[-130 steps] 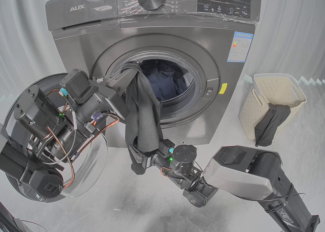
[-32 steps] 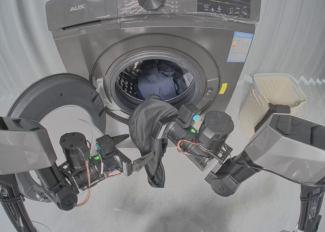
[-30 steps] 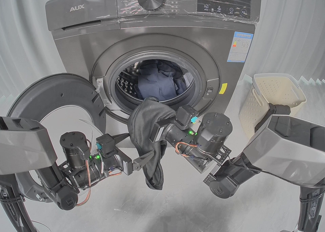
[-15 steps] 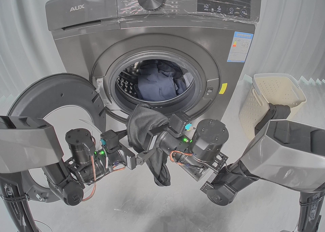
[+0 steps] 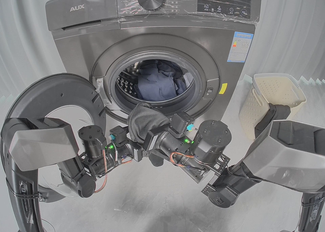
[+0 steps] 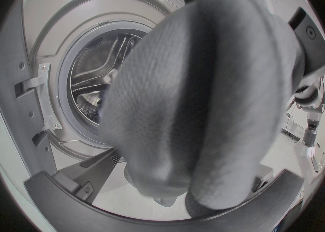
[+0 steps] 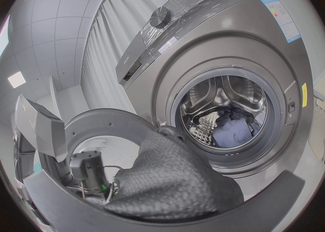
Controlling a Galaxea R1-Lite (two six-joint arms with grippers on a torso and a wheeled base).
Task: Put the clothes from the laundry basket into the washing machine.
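left tool [image 5: 137, 153]: low in front of the washing machine [image 5: 84, 45], pushed up against the dark grey garment [image 5: 147, 121]. In the left wrist view one finger [image 6: 98, 166] sits far out to the side with cloth bulging in the gap, so it reads as released, not clamped.
right tool [image 5: 149, 139]: just beside the left tool, aimed at the drum [image 5: 128, 80] opening and buried under the garment. It is clamped on the garment.
dark grey garment: bunched in a lump on top of the right tool, just below the lower rim of the opening and outside the drum. A short tail hangs under the tool, clear of the floor [image 5: 152, 202]. Can't tell if the lump touches the rim.
door [image 5: 50, 94]: swung fully open on the robot's left.
blue clothes [image 5: 157, 85]: piled inside the drum.
laundry basket [image 5: 281, 87]: cream, tilted, on the floor to the right of the machine, well apart from both tools.
black garment [image 5: 272, 112]: draped over the basket's front rim, hanging down outside.
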